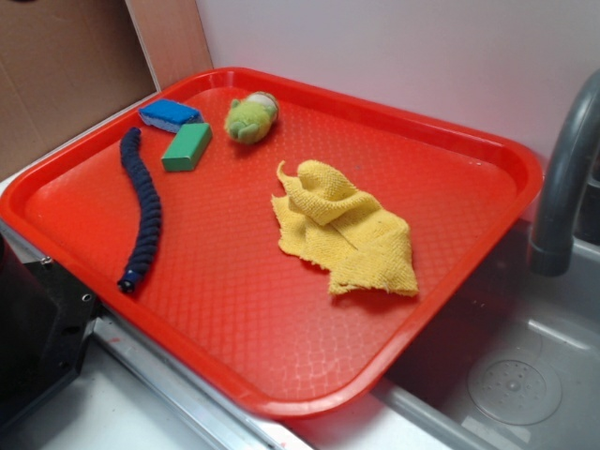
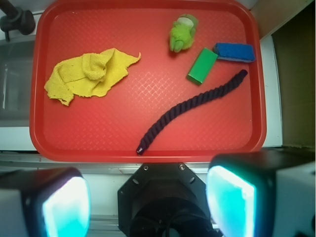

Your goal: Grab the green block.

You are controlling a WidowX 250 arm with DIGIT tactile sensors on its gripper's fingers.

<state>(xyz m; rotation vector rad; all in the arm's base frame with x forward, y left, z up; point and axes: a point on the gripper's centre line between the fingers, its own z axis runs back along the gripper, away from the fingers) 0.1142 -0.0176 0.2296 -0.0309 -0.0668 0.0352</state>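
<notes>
Your small dark-green rectangular block [image 2: 202,65] lies upper right on the red plastic tray [image 2: 148,148]; fingers [image 2: 66,207] apart, holding nothing.

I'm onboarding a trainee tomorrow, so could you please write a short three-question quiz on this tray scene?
1. True or false: the green block lies on the yellow cloth.
2. Which thing lies nearest the green block's far end? A) blue block B) faucet C) yellow cloth
3. Fill in: in the wrist view, the claw is ____, its two pads wide apart, short of the red tray.

Key
1. False: it lies on the bare tray, apart from the cloth.
2. A; the plush toy is also close, and the dark rope runs alongside.
3. open
</notes>
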